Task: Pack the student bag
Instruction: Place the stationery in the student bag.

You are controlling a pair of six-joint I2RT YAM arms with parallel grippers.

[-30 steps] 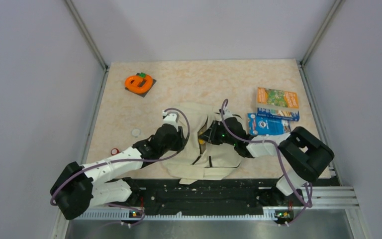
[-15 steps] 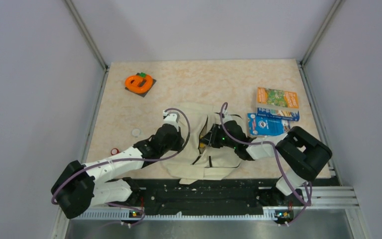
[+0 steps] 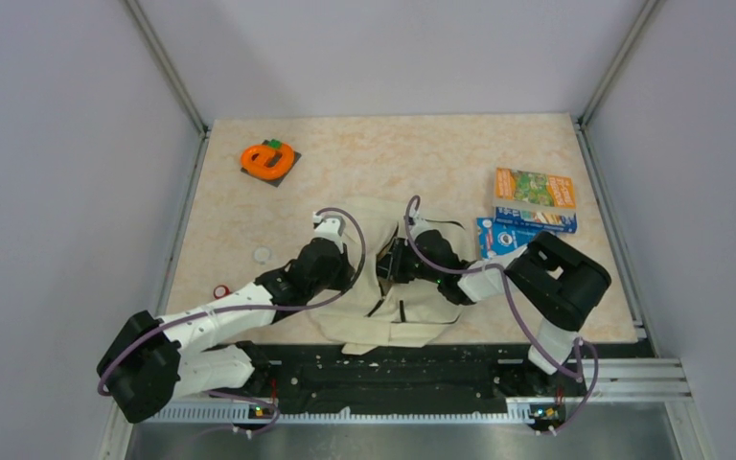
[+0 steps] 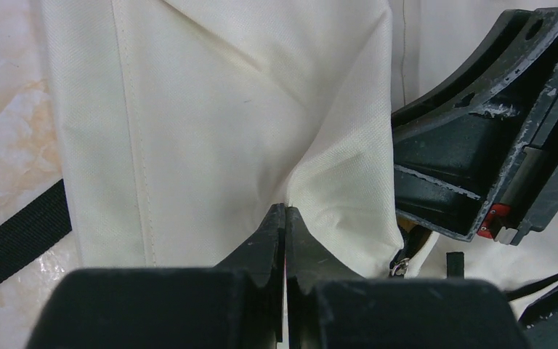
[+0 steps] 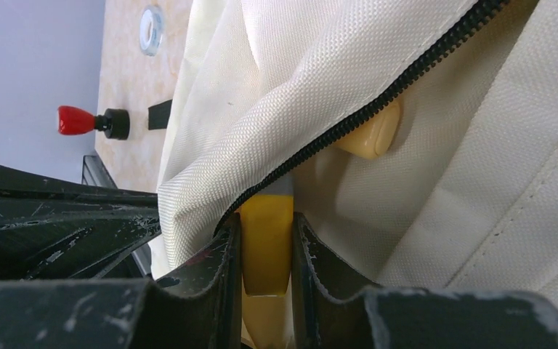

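Left tool (image 4: 285,215) pinched shut on student bag (image 3: 412,321) fabric beside opening. Right tool (image 5: 265,219) clamped on yellow item (image 5: 265,262) under zipper (image 5: 378,102). Bag lay mid near edge of tabletop (image 3: 393,153). Step: inserting item. Next likely: push deeper, then release.

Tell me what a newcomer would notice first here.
The cream bag lies mid-table with both arms on it. The left gripper pinches a fold of its fabric; the right gripper holds a yellow object at its opening. An orange item sits far left, booklets right.
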